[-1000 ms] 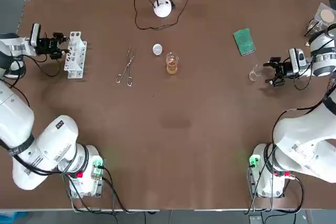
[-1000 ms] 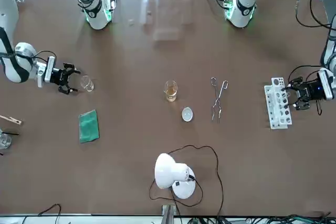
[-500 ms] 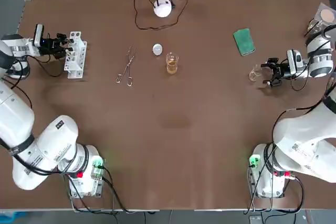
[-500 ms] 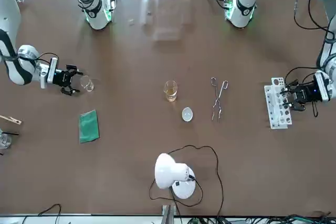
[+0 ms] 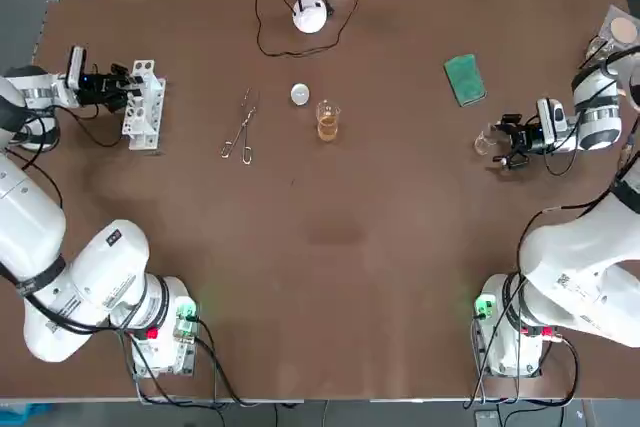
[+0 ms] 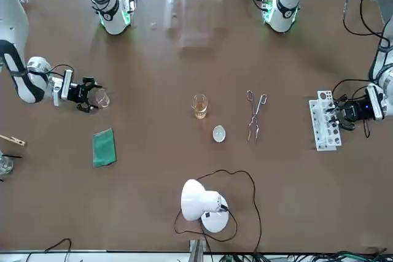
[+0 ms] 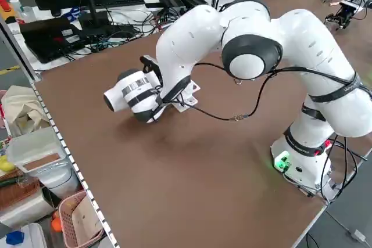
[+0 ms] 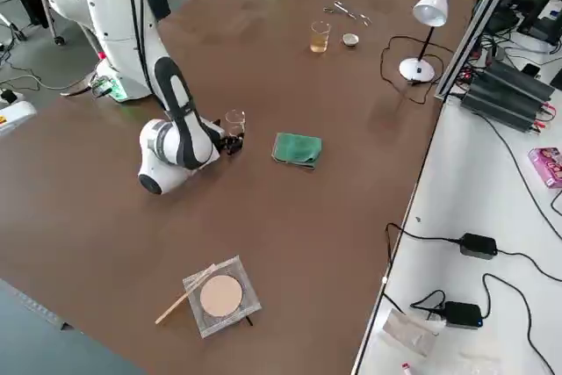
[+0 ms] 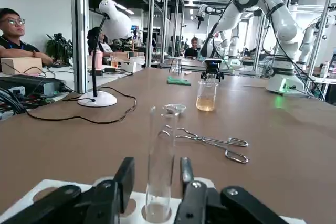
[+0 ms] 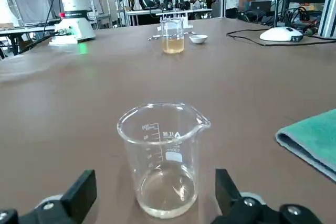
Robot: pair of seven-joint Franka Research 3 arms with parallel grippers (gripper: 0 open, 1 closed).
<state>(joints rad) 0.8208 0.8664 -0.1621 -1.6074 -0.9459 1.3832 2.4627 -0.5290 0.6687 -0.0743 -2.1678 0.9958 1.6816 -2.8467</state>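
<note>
Starting at the worktop's left edge, you had the left gripper [image 9: 155, 177] brought up to the white plastic test-tube rack [image 5: 143, 112]. Its fingers were parted on either side of a clear glass test tube [image 9: 159, 156] that stood upright in one of the rack's holes, with a thin gap showing on each side. I judged that tube light, thin-walled, slick and easy to crack. The bare length above the rack and below the lip looked the place to pinch it, and only gently.

Across the middle of the worktop lay a pair of metal tongs [image 5: 240, 132], a small white dish [image 5: 300, 95] and a glass beaker of amber liquid [image 5: 327, 122], all well apart from both arms. A white desk lamp [image 5: 310, 15] stood at the far edge, and a folded green cloth [image 5: 464, 79] lay toward the right.

Near the right edge, you had the right gripper [image 5: 503, 140] low over the worktop with its fingers spread wide. A small empty clear glass beaker [image 10: 163, 161] stood upright between them, touching neither. It looked light, stiff, smooth and brittle. I judged the straight wall at mid-height, away from the spout, the best hold, with modest squeeze so it would neither slip nor chip.
</note>
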